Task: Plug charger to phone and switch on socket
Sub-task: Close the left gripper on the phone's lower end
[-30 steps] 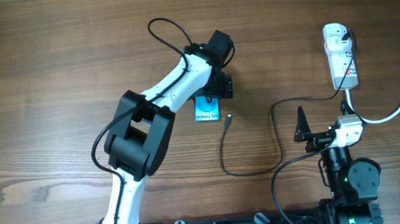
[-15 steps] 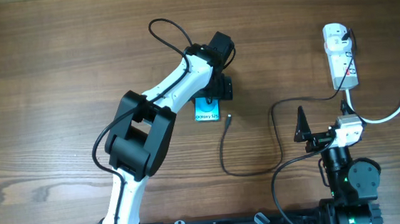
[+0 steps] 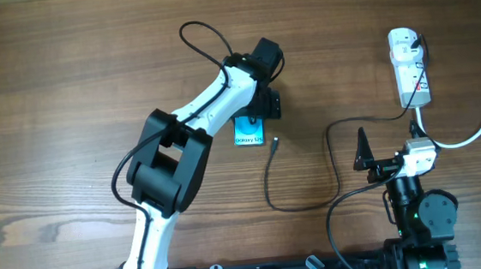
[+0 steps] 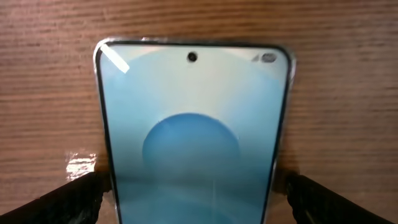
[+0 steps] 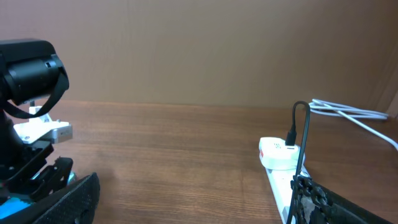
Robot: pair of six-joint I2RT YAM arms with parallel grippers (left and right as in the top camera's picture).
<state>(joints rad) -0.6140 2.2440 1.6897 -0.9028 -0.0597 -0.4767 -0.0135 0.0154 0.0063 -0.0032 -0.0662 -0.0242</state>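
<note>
My left gripper (image 4: 196,198) stood spread astride the phone (image 4: 193,124); my right gripper (image 3: 368,160) gaped empty, the socket (image 3: 409,68) at its one o'clock.

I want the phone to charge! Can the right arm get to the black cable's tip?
Probably yes. The charger's tip lies uncovered on the table, and the right end effector is open. The left end effector, over the phone, sits close beside it.
</note>
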